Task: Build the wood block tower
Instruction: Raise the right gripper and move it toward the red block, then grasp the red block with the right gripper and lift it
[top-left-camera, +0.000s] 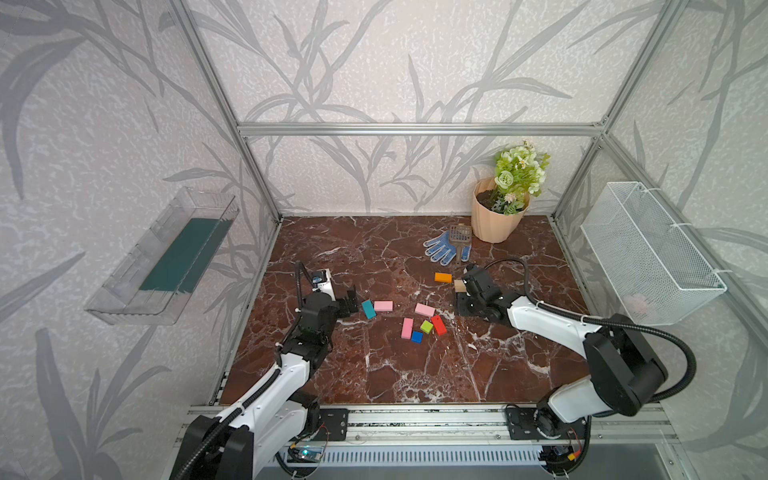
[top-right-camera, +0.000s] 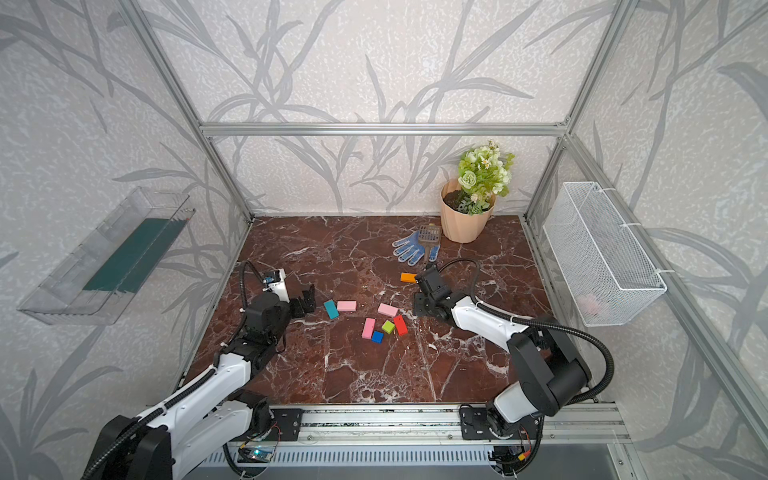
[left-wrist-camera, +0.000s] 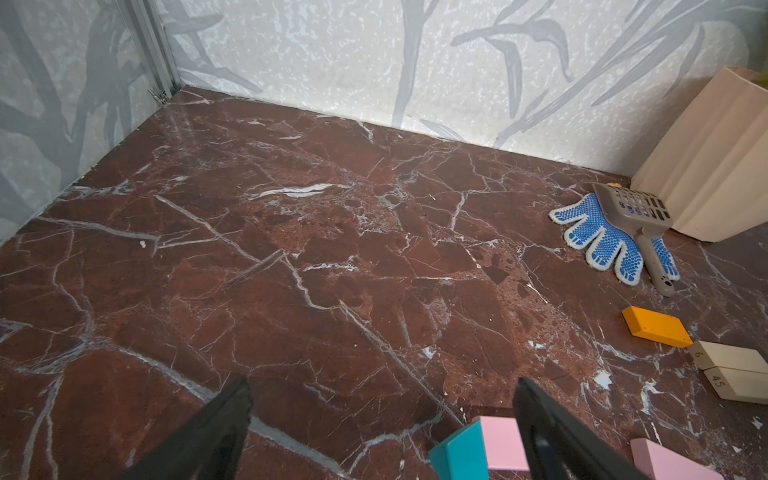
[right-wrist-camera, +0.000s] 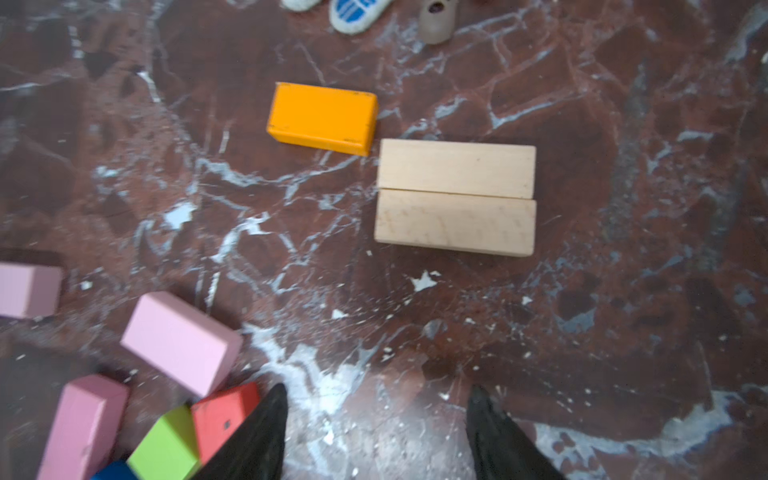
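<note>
Right gripper (right-wrist-camera: 378, 390) hangs with jaws apart and empty, just short of two tan blocks (right-wrist-camera: 455, 168) that lie flat with their long edges touching. An orange block (right-wrist-camera: 322, 118) sits near their corner, a sliver of gap between. Left gripper (left-wrist-camera: 382, 382) gapes wide and empty, with a teal block (left-wrist-camera: 457, 453) and a pink block (left-wrist-camera: 500, 440) by one finger. More blocks (top-left-camera: 427, 327), pink, red, green and blue, huddle in the middle of the table (top-left-camera: 374, 374). Bare marble runs to the front edge and the back-left corner.
</note>
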